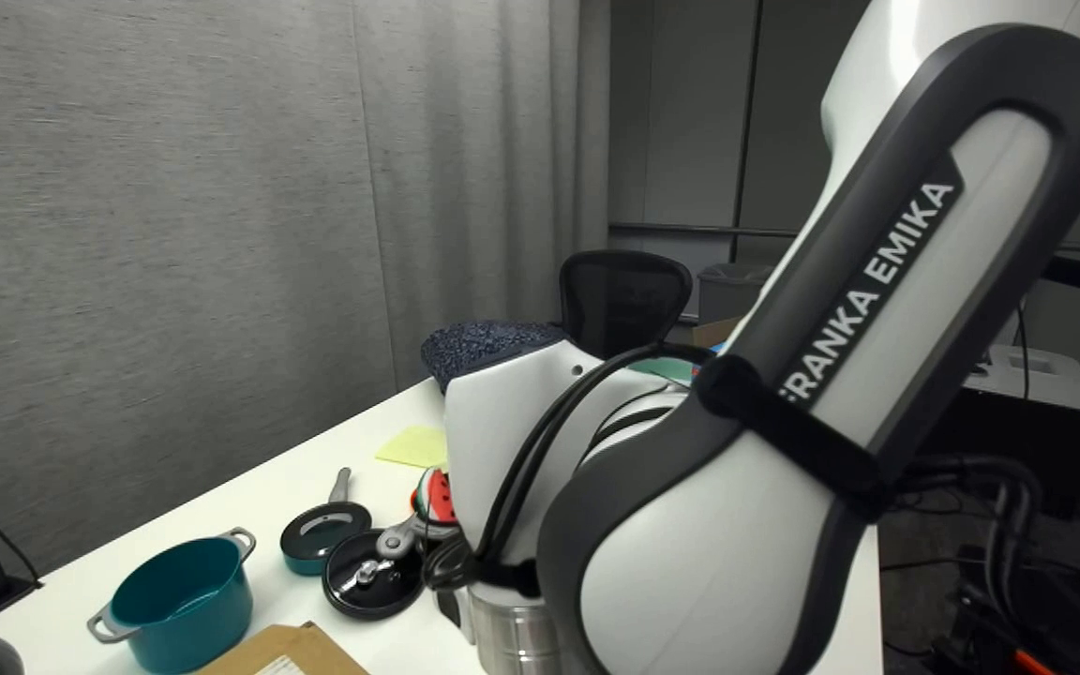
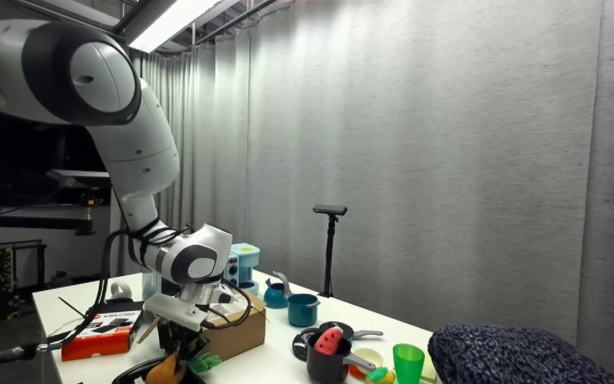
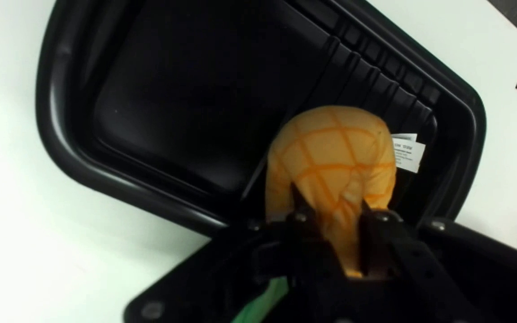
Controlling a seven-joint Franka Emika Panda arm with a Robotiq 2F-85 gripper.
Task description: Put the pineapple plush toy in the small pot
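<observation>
Closest to me: gripper (image 3: 331, 204) drawn in partway, bunched orange cloth filling the gap, so it has hold of the pineapple plush toy (image 3: 335, 143). The toy's body sits over one end of a black tray (image 3: 186, 89); touching its base or not, can't tell. Leafy top (image 2: 204, 362) sticks out sideways. Probably lift stage. Risk: hold looks like a pinch of soft fabric, so a jerky lift could let it slip or twist. Too little height and the body could drag on the tray rim.

Next out, cardboard box (image 2: 240, 333), just beside the leafy top, contact unclear. Low sideways swing would likely snag or shove it.

Farther down the bench (image 2: 272, 365), small pot (image 2: 324, 368), handle out to the side. Watermelon toy (image 2: 328, 341) is in it, tilted up past the rim, so space looks tight: pineapple may perch, roll off, or tip the pot if pressed in. Green cup (image 2: 408, 364) beyond could get knocked by an overshoot.

Arm (image 2: 139, 146) pose, from the gripper back: aimed down at the tray, low over the bench, then slanting up to a high bent elbow (image 2: 83, 74). In an exterior view the arm (image 1: 709, 553) blocks much of the bench.
</observation>
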